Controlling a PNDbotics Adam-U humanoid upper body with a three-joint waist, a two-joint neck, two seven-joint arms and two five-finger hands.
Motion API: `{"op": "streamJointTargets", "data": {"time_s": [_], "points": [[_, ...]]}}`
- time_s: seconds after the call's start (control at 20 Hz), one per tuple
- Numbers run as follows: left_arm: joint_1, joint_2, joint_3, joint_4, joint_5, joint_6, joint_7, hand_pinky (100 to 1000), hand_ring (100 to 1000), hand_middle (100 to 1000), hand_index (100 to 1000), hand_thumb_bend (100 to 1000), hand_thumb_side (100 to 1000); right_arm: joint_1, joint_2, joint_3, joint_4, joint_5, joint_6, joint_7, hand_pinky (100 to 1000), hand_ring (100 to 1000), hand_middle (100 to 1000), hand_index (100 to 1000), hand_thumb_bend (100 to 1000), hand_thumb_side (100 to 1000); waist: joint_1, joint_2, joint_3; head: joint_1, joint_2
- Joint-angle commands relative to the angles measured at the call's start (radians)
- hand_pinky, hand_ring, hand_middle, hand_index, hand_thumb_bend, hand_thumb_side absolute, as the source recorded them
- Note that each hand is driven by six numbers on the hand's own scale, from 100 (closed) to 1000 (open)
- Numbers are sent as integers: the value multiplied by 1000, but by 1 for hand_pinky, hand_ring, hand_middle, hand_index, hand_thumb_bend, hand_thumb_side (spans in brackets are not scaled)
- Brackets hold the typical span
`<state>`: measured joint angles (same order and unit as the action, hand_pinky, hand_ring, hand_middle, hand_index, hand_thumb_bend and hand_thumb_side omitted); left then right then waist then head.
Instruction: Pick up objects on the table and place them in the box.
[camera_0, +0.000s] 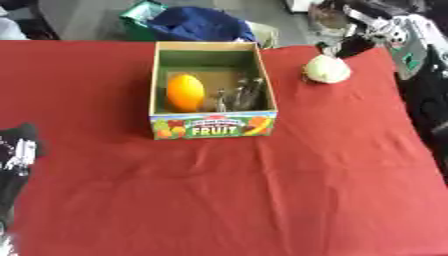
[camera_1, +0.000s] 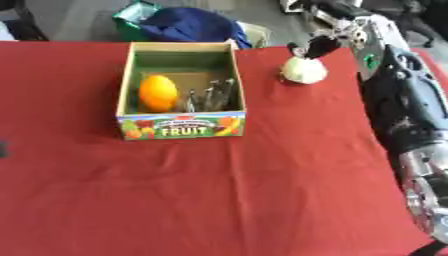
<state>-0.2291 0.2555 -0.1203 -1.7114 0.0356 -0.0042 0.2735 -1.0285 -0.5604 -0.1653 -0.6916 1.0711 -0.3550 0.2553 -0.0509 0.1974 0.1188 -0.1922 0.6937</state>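
A pale round thing (camera_1: 304, 71) lies on the red tablecloth (camera_1: 262, 190) to the right of the box, near the far edge. My right hand (camera_1: 317, 46) comes in from the upper right and its dark tip hangs above and behind that pale thing. The cardboard box (camera_0: 213, 125), labelled FRUIT on its front, stands open at the middle back. Inside it are an orange fruit (camera_0: 185, 92) on the left and several dark slim items (camera_0: 243, 94) on the right. My left hand (camera_0: 17, 147) hovers at the table's left edge, far from the box.
Beyond the far edge lie a blue bag (camera_0: 199, 24) and a green container (camera_0: 140, 17). My right arm (camera_1: 398, 100) runs along the table's right side. Bare red cloth spreads in front of the box.
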Motion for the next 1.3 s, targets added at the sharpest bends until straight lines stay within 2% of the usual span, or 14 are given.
{"op": "streamJointTargets", "data": {"time_s": [0.05,0.1,0.15,0.25,0.55,0.9,1.3], "points": [[-8,19,4,-12,-2,-1,1,606,590,547,622,299,519,-14,-42,6,36,9,54,-47,908,967,985,986,246,300,2,-16,2,-2,-6],[-8,19,3,-12,-2,-1,1,606,589,547,622,299,519,-13,-40,11,46,5,71,-58,908,965,983,985,243,307,2,-15,2,-2,-6],[-8,19,3,-12,-2,-1,0,606,589,547,622,299,520,-12,-39,15,55,0,83,-65,902,957,977,983,259,277,2,-15,2,-3,-6],[-8,18,3,-12,-1,-1,0,606,589,547,622,299,520,-9,-35,20,73,-8,104,-83,899,952,972,981,218,332,3,-14,3,-4,-7],[-10,16,2,-14,0,-1,0,606,589,547,622,298,519,2,-24,23,119,-26,146,-142,873,927,945,973,165,360,10,-11,6,-6,-8],[-12,14,1,-15,1,0,-2,606,589,547,622,297,519,13,-9,33,153,-38,154,-153,863,918,937,970,145,407,17,-9,6,-6,-9],[-14,13,1,-17,2,2,-3,606,589,547,622,295,519,15,-1,36,156,-42,152,-148,857,912,936,972,125,410,22,-7,8,-4,-11]]}}
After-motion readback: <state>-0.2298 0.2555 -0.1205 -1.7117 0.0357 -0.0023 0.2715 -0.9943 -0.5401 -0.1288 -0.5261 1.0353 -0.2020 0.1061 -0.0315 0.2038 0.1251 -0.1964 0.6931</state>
